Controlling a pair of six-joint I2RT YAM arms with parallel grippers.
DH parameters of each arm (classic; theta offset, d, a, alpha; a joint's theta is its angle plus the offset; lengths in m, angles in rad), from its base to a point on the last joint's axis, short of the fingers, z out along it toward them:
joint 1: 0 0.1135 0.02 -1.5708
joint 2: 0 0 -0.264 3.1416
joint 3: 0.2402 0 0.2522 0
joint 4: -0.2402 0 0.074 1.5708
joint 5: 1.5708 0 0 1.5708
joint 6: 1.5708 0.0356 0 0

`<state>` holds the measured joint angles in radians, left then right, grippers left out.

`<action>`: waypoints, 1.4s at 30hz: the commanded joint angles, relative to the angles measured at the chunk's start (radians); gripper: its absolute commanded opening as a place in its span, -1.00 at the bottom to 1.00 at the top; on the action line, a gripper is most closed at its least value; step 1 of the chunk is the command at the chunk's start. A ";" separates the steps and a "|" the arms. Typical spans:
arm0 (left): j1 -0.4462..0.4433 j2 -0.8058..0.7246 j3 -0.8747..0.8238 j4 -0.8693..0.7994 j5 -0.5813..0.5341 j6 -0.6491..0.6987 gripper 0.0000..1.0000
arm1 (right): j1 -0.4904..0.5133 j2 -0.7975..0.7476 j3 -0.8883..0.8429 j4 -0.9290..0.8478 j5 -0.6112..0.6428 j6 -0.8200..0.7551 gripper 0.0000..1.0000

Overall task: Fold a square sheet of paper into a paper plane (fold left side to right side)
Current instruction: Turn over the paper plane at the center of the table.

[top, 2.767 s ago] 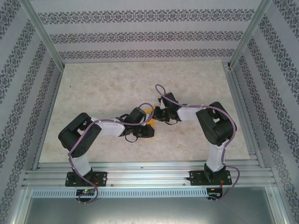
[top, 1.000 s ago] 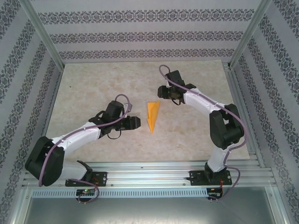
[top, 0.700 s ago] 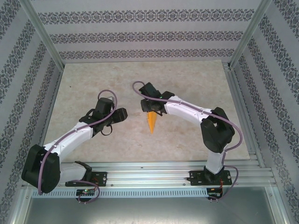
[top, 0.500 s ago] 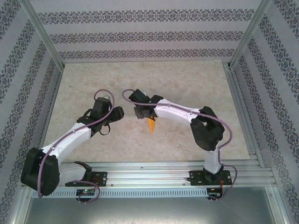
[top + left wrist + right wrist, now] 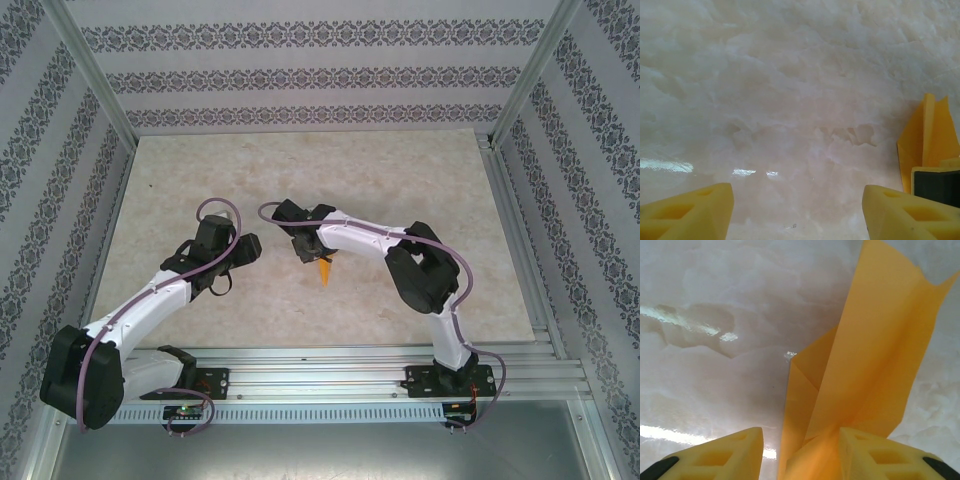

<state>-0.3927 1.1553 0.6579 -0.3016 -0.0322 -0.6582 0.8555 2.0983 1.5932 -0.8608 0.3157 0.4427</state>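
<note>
Far left: see left arm [image 5: 150, 295] stretched long, diagonally over the tabletop [image 5: 200, 170] toward centre. Ends in left end effector [image 5: 797, 195], spread wide, gripping nothing, well above bare glossy surface just left of the paper plane [image 5: 865, 350]. Centre: find paper plane lying on tabletop, one flap standing up, pointed tip toward the bases, mostly covered from above by right end effector [image 5: 800, 432]. Partly open there, straddling the paper, one finger against it, no clear clamp. Handling, as a guess: very light, thin, floppy; slides easily on the slick tabletop; creases or tears if pinched hard. Best to pin near the centre ridge and take the raised flap by its free edge. Right: see right arm [image 5: 370, 238] reaching leftward across centre, elbow sharply bent, end effector pointed down at the paper. Near the left end effector, gap visible between.
</note>
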 commanded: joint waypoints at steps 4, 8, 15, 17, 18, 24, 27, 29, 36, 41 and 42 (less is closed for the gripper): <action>0.014 -0.010 -0.010 -0.013 -0.001 0.024 0.41 | -0.003 0.025 0.025 -0.074 0.052 0.002 -0.05; 0.014 0.001 -0.010 -0.008 0.005 0.023 0.42 | -0.004 0.023 0.009 -0.074 0.055 0.004 -0.06; 0.015 0.011 -0.008 -0.008 0.012 0.022 0.43 | -0.018 0.026 -0.017 -0.064 0.035 0.013 -0.23; 0.015 0.011 -0.007 -0.011 0.013 0.022 0.43 | -0.019 0.028 -0.022 -0.063 0.024 0.015 -0.26; 0.014 0.011 -0.006 -0.013 0.012 0.022 0.43 | -0.019 0.029 -0.024 -0.063 0.021 0.015 -0.28; 0.015 0.011 -0.004 -0.019 0.014 0.023 0.43 | -0.024 0.039 -0.038 -0.062 0.005 0.018 -0.34; 0.015 0.011 -0.003 -0.021 0.017 0.022 0.44 | -0.027 0.032 -0.050 -0.055 -0.003 0.018 -0.40; 0.015 0.012 -0.002 -0.021 0.018 0.026 0.44 | -0.031 0.024 -0.060 -0.049 -0.012 0.020 -0.46; 0.015 0.011 0.003 -0.033 0.015 0.030 0.44 | -0.067 -0.062 -0.137 -0.020 -0.059 0.010 -0.82; 0.014 0.007 0.011 -0.038 0.015 0.034 0.45 | -0.137 -0.222 -0.266 0.058 -0.118 -0.059 -0.86; 0.014 0.004 0.012 -0.038 0.018 0.034 0.45 | -0.161 -0.257 -0.300 0.077 -0.134 -0.073 -0.86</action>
<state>-0.3927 1.1660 0.6571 -0.3172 -0.0235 -0.6525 0.7399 1.9388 1.3422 -0.8398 0.2302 0.4183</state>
